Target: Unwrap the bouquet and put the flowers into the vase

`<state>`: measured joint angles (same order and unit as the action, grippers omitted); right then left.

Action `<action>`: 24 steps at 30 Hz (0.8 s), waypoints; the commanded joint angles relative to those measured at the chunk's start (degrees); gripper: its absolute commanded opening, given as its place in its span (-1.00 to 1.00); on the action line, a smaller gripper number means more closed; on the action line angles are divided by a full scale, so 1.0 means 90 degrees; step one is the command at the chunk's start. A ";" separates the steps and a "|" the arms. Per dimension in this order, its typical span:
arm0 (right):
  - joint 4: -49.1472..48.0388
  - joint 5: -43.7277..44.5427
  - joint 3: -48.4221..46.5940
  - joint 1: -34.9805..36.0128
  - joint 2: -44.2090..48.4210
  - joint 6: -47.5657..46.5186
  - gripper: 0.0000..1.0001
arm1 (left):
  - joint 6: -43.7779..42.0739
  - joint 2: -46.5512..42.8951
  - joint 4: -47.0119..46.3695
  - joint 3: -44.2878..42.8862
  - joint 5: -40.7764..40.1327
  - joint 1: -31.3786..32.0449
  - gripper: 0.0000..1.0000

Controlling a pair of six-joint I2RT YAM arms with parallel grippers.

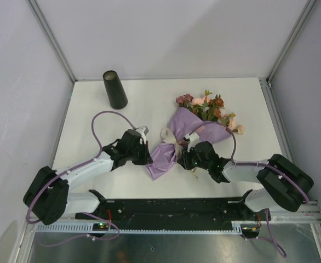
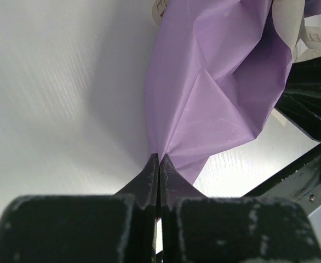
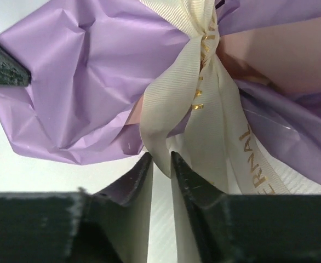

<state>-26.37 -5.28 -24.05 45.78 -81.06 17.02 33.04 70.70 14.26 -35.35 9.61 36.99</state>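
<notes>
Most of the flowers [image 1: 207, 107] inside wrapping [image 1: 168, 149]

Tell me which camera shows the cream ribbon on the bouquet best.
The right wrist view: the ribbon fills the frame, its gold lettering clear, one loop dipping between the fingertips of the right gripper. The top view shows only a small bow; the left wrist view catches just a corner.
</notes>
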 commanded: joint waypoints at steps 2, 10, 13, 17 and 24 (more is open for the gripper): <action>-0.0029 0.1026 -0.0238 0.0206 0.0411 -0.0072 -0.79 | 0.0237 -0.0319 -0.0063 0.0023 -0.0320 0.0040 -1.00; 0.0889 0.1510 -0.0209 0.0274 0.1652 0.0404 -1.00 | 0.0375 -0.0401 0.0291 -0.0008 -0.0942 0.0039 -1.00; 0.1167 0.1620 -0.0208 0.0162 0.2045 0.0667 -1.00 | 0.0451 -0.0336 0.0369 0.0016 -0.1220 0.0041 -1.00; 0.1687 0.2043 -0.0208 -0.0234 0.2592 0.1358 -1.00 | 0.0555 -0.0313 0.0486 0.0057 -0.1485 0.0040 -1.00; 0.2505 0.2537 -0.0131 -0.0936 0.3794 0.1862 -1.00 | 0.0623 -0.0374 0.0579 0.0068 -0.1614 0.0037 -1.00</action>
<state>-8.54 11.35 -24.14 39.66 -52.51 29.52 37.34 68.47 18.61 -35.33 -0.99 37.36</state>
